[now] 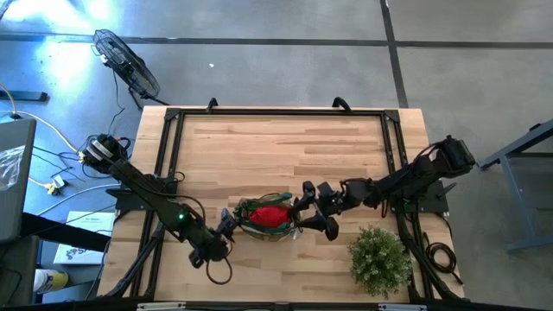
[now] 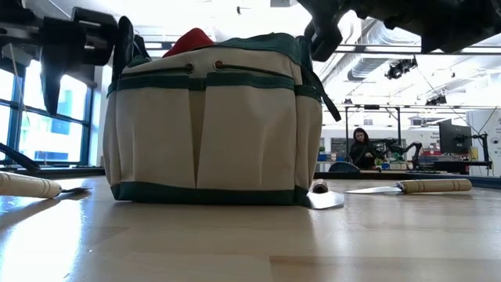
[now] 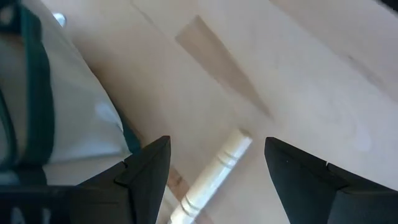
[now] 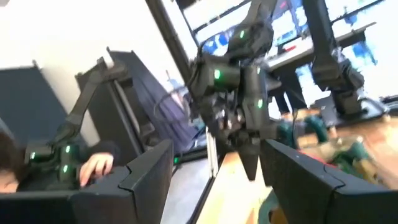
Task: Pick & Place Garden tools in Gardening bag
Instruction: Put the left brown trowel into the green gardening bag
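Where the butcher-block table (image 1: 285, 147) carries the gardening bag (image 1: 266, 218) near its middle, every item below is placed relative to that bag.

Left gripper (image 1: 226, 223): just beside the bag's left side in the high view, fingers spread wide, holding nothing. In the left wrist view a pale wooden handle (image 3: 211, 177) lies on the table between the two fingers (image 3: 146, 168), untouched, with the bag's cream wall (image 3: 62, 118) just beside it.

Gardening bag: cream pockets with dark green trim, upright, base flat on the table. A red fabric piece (image 2: 190, 41) shows above its rim; in the high view it fills the bag's mouth.

Trowel, left of the bag in the low view (image 2: 31, 186): flat on the table, wooden handle toward the picture's edge, apart from the bag.

Trowel blade (image 2: 325, 197): touching or just beside the bag's lower right corner in the low view.

Trowel, farther right (image 2: 415, 186): flat, well apart from the bag.

Right gripper (image 1: 304, 200): at the bag's right rim, raised above the table, jaws parted, gripping nothing.

Potted plant (image 1: 378, 259): right of the bag, near the table's front right corner.

Open room: the table's whole rear half behind the bag is bare wood, bounded by the black frame rails (image 1: 276, 111).
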